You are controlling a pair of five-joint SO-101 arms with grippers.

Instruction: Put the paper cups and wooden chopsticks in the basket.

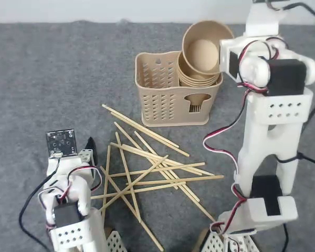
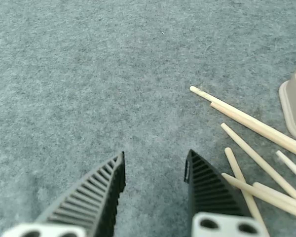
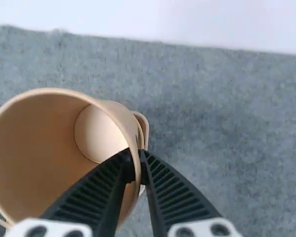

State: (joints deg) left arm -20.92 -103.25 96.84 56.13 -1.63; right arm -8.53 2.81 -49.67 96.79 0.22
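High view: we see paper cup (image 1: 202,50) tilted just above cup stack (image 1: 199,80) in basket (image 1: 157,105). Chopsticks (image 1: 147,168) lie scattered on bench (image 1: 52,79), near side of basket.

Left wrist: left tool (image 2: 156,155) part open, empty, beside chopsticks, well apart from basket.

Right wrist: right tool (image 3: 135,153) pinched on paper cup rim. Thin grip, so we reckon it could twist and miss cup stack on release.

no readable text, labels, numbers or signs anywhere
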